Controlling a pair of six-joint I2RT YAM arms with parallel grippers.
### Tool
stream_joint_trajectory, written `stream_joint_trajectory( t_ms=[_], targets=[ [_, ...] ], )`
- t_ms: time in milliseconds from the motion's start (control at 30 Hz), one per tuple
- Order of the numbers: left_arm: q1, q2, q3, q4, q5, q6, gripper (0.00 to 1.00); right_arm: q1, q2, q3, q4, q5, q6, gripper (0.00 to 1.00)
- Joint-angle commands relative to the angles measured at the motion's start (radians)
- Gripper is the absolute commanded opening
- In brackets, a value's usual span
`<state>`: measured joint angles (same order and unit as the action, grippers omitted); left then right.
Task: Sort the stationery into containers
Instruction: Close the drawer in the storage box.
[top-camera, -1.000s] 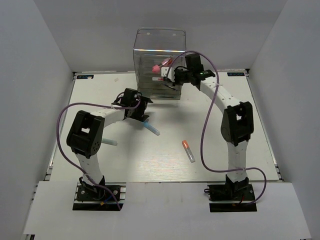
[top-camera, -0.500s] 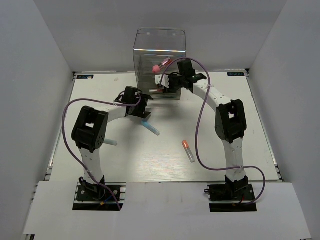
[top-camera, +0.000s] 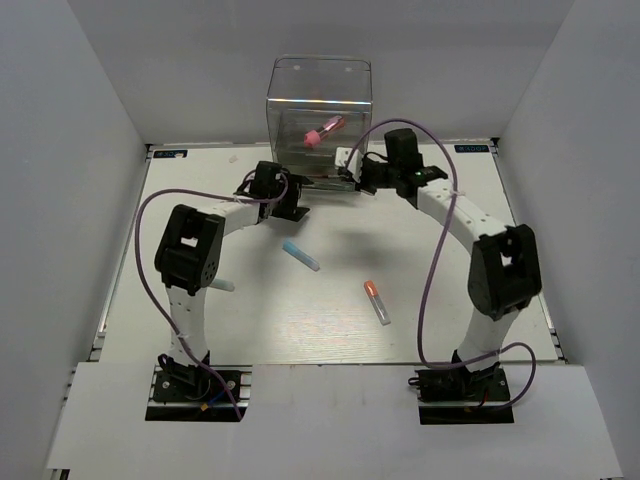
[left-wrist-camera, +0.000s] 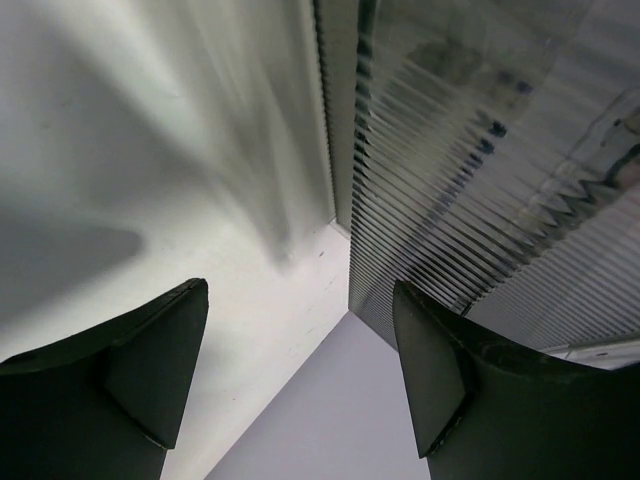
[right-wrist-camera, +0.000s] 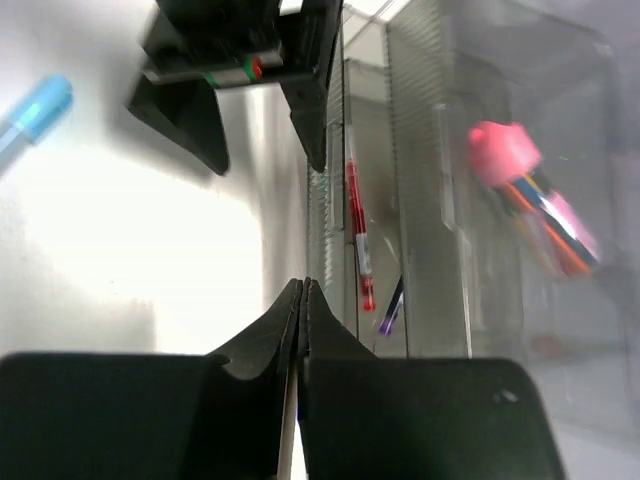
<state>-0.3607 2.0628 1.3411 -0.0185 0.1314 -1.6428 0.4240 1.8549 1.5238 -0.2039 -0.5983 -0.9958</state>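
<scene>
While poised at the front of the clear drawer box (top-camera: 320, 95), pressed together on nothing: right claw (right-wrist-camera: 302, 288). Spread wide just beside box's left corner: left claw (left-wrist-camera: 300, 330). Inside box: pink-red tube (top-camera: 323, 130), red pen (right-wrist-camera: 357, 215). Loose on table (top-camera: 300, 325): 3 items, namely blue-capped marker (top-camera: 301, 256), orange-tipped pen (top-camera: 377, 301), mint-green bar (top-camera: 222, 285).
</scene>
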Motion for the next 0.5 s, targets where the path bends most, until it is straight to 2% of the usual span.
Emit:
stream_joint_trajectory(
  t_ms=[0, 233, 467],
  targets=[
    [0.008, 0.022, 0.073, 0.029, -0.007, -0.006, 0.84, -0.018, -0.111, -0.105, 0.135, -0.034, 0.130, 0.00],
    [-0.001, 0.094, 0.164, 0.029, 0.002, -0.006, 0.86, -0.085, -0.200, -0.232, 0.153, -0.011, 0.187, 0.00],
    [-0.001, 0.128, 0.221, 0.029, 0.002, -0.015, 0.88, -0.129, -0.247, -0.292, 0.163, -0.012, 0.227, 0.00]
  ],
)
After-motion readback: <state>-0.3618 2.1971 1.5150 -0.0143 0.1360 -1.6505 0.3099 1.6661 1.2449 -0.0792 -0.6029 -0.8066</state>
